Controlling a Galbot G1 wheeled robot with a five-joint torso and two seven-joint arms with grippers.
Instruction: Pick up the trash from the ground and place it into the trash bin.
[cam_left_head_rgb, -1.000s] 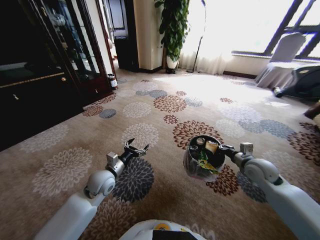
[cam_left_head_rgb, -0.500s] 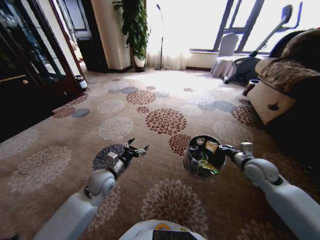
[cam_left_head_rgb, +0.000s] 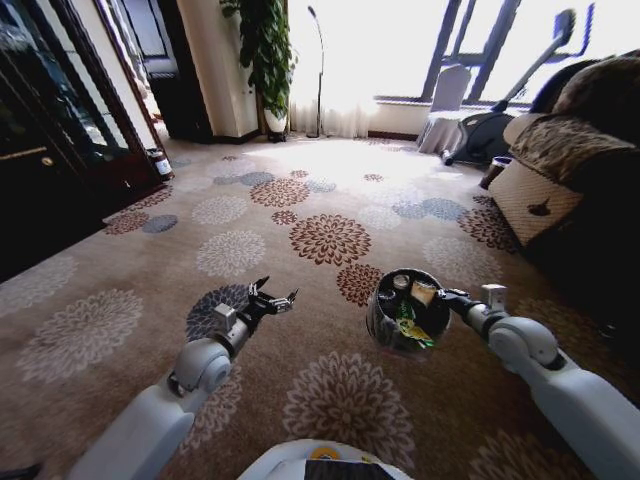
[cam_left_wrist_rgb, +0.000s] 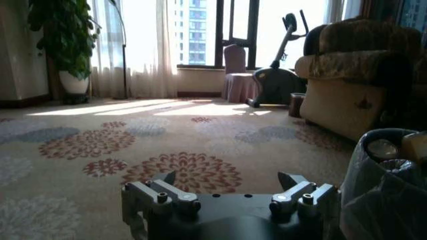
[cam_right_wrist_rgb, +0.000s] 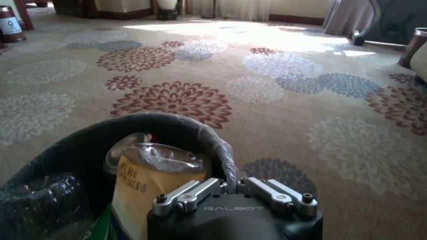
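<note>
My right gripper (cam_left_head_rgb: 447, 296) is shut on the rim of the trash bin (cam_left_head_rgb: 380, 325) and holds it above the carpet, out in front of me to the right. In the right wrist view the gripper (cam_right_wrist_rgb: 230, 187) clamps the dark, bag-lined rim (cam_right_wrist_rgb: 180, 122). Trash lies inside the bin: a yellow packet (cam_right_wrist_rgb: 157, 185), a green wrapper (cam_left_head_rgb: 408, 325) and a clear bottle (cam_right_wrist_rgb: 40, 200). My left gripper (cam_left_head_rgb: 273, 297) hovers open and empty over the carpet, left of the bin. In the left wrist view the open gripper (cam_left_wrist_rgb: 227, 179) has the bin (cam_left_wrist_rgb: 383, 200) beside it.
Flower-patterned carpet spreads ahead. A dark cabinet (cam_left_head_rgb: 50, 150) lines the left, with a small dark cylinder (cam_left_head_rgb: 156, 163) by it. A potted plant (cam_left_head_rgb: 265, 50) stands at the back. A sofa (cam_left_head_rgb: 570, 170), an exercise machine (cam_left_head_rgb: 490, 125) and a covered chair (cam_left_head_rgb: 445, 100) stand at the right.
The whole head view has swung: the cabinet slid off to the left and the sofa came in on the right. Both arms and the held bin keep the same pose.
</note>
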